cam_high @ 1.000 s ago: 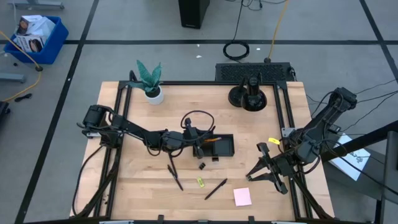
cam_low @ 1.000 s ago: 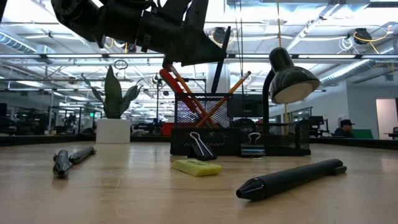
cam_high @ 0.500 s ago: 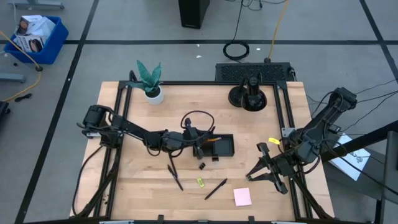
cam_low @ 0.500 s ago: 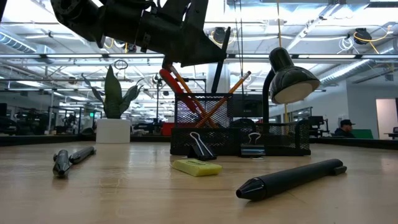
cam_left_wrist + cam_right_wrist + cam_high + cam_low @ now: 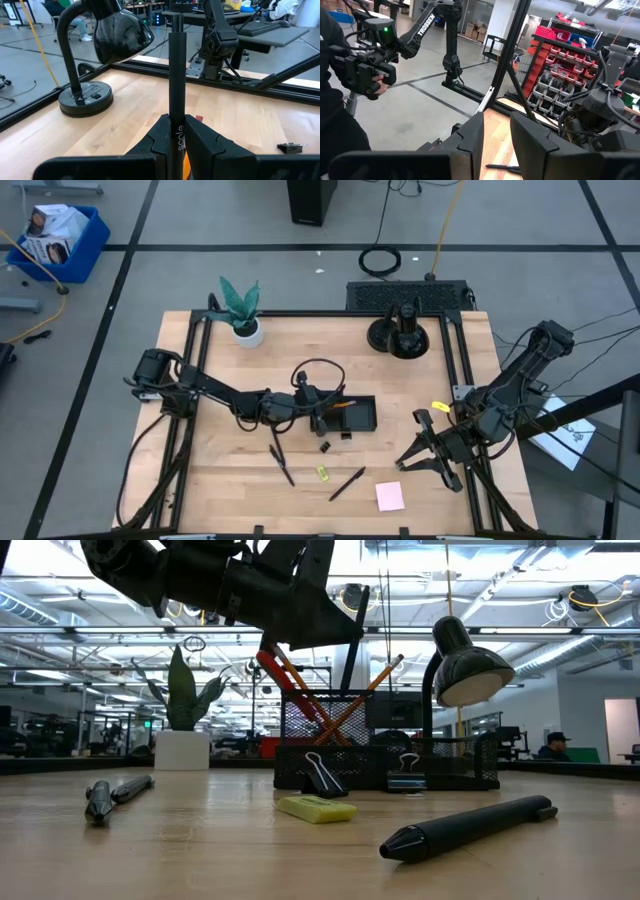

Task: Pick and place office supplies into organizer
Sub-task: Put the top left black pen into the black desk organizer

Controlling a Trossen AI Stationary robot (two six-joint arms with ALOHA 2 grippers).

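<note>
While the left gripper (image 5: 318,412) hung at the centre of the high view, over the left end of the organizer (image 5: 362,416), it pinched a black pen (image 5: 176,80) upright. Below centre lay two pens (image 5: 281,464), a clip (image 5: 325,446), a yellow-green piece (image 5: 323,473), another pen (image 5: 347,483) and a pink pad (image 5: 389,496). At lower right, the right gripper (image 5: 423,442) waited, fingers parted around nothing.

We see almost no change: in the low view the left tool (image 5: 325,625), clamped on a black pen (image 5: 347,655), has edged very slightly leftward.
</note>
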